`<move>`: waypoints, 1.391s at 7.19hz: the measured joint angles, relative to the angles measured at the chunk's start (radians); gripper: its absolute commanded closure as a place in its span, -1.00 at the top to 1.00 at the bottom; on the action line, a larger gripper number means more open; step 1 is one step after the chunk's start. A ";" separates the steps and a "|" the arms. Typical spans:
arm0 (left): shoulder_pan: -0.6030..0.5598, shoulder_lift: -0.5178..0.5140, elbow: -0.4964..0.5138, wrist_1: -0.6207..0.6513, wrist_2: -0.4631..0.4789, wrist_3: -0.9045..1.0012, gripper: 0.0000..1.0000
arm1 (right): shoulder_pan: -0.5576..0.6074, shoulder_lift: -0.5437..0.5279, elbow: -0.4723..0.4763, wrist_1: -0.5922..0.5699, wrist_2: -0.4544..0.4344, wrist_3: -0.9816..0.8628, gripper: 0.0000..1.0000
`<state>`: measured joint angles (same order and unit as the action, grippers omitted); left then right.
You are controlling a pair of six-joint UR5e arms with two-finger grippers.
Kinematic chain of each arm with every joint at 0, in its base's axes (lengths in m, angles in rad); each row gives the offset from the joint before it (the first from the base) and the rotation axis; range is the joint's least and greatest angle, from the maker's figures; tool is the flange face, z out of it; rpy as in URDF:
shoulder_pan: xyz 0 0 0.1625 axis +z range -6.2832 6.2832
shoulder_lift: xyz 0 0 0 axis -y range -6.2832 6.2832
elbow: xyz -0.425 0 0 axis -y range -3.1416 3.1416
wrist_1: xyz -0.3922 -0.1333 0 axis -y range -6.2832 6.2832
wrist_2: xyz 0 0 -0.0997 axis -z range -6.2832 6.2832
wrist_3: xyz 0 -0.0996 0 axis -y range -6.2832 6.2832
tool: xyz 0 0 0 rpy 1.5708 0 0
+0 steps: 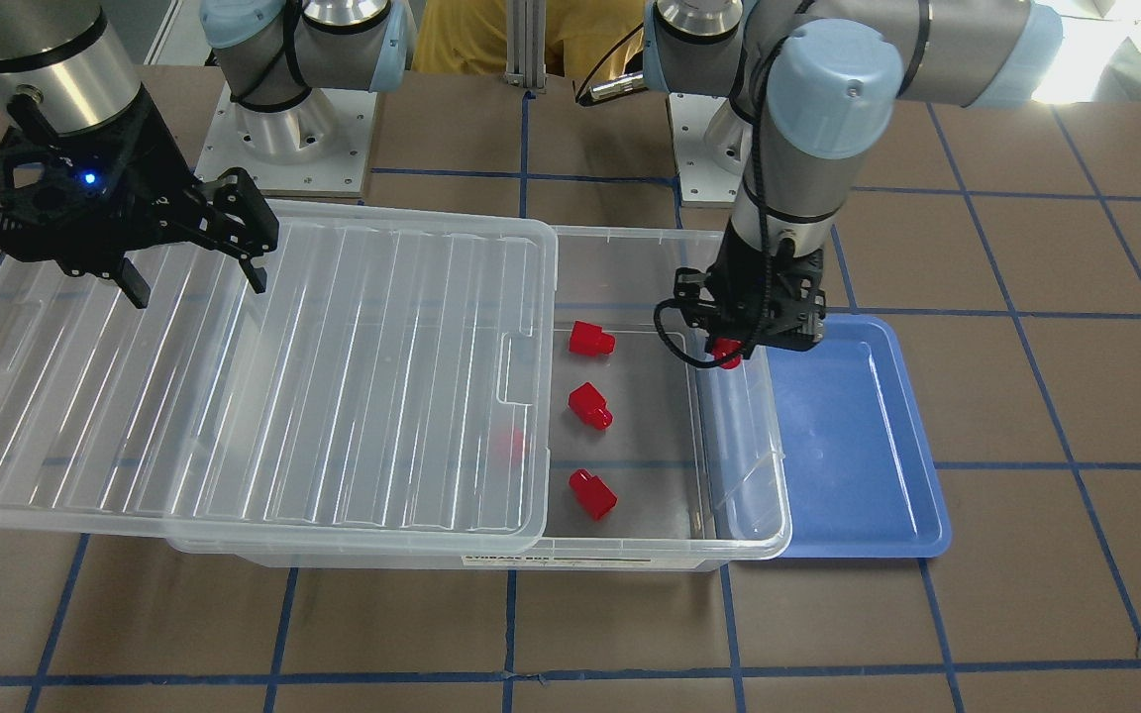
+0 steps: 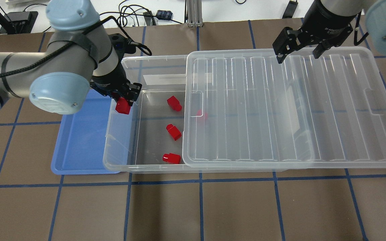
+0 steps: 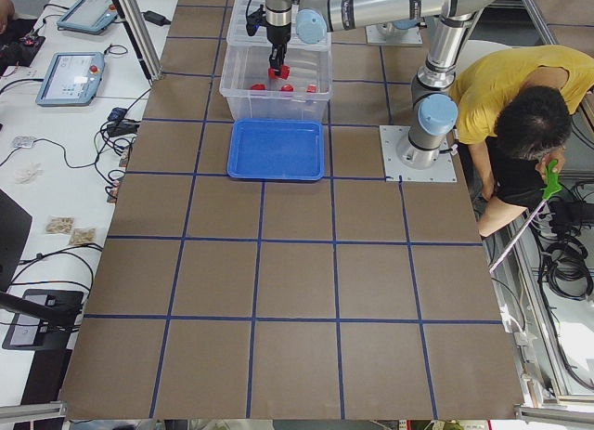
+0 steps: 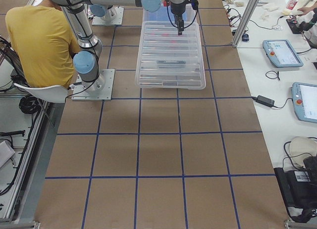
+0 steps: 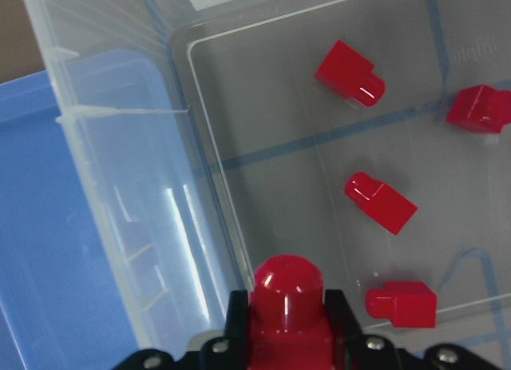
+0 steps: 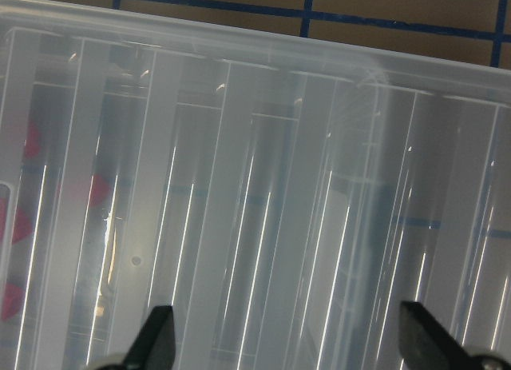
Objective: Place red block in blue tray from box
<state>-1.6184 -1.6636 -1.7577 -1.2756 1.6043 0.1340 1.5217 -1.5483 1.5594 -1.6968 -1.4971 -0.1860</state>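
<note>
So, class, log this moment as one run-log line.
left gripper: shut on red block, above box wall by tray | right gripper: open over lid | box: four more blocks | tray: no block yet

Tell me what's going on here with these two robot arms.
The left gripper is shut on a red block, holding it above the end wall of the box, right beside the blue tray, which is empty. Three more red blocks lie on the uncovered part of the box floor. A fourth shows through the clear lid, which covers the rest of the box. The right gripper hangs open over the middle of the lid.
</note>
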 measured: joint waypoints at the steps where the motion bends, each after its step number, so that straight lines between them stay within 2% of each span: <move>1: 0.056 -0.005 0.002 -0.002 0.001 0.016 -0.91 | 0.000 0.000 0.000 -0.002 0.000 0.000 1.00; 4: 0.180 -0.035 -0.007 0.006 0.002 0.124 -0.91 | 0.000 0.003 0.001 -0.007 0.001 0.000 1.00; 7: 0.209 -0.126 -0.014 0.013 0.008 0.151 -0.92 | 0.000 0.008 0.001 -0.007 0.001 0.000 1.00; 8: 0.219 -0.164 -0.015 0.029 0.016 0.152 -0.77 | 0.000 0.010 0.002 -0.006 0.001 0.000 1.00; 9: 0.237 -0.195 -0.015 0.050 0.020 0.154 0.98 | 0.000 0.012 0.002 -0.006 0.001 0.000 1.00; 10: 0.251 -0.216 -0.015 0.068 0.021 0.151 1.00 | 0.001 0.016 0.000 -0.008 0.002 0.000 1.00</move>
<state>-1.3679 -1.8801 -1.7730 -1.2078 1.6258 0.2854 1.5225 -1.5326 1.5595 -1.7051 -1.4949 -0.1856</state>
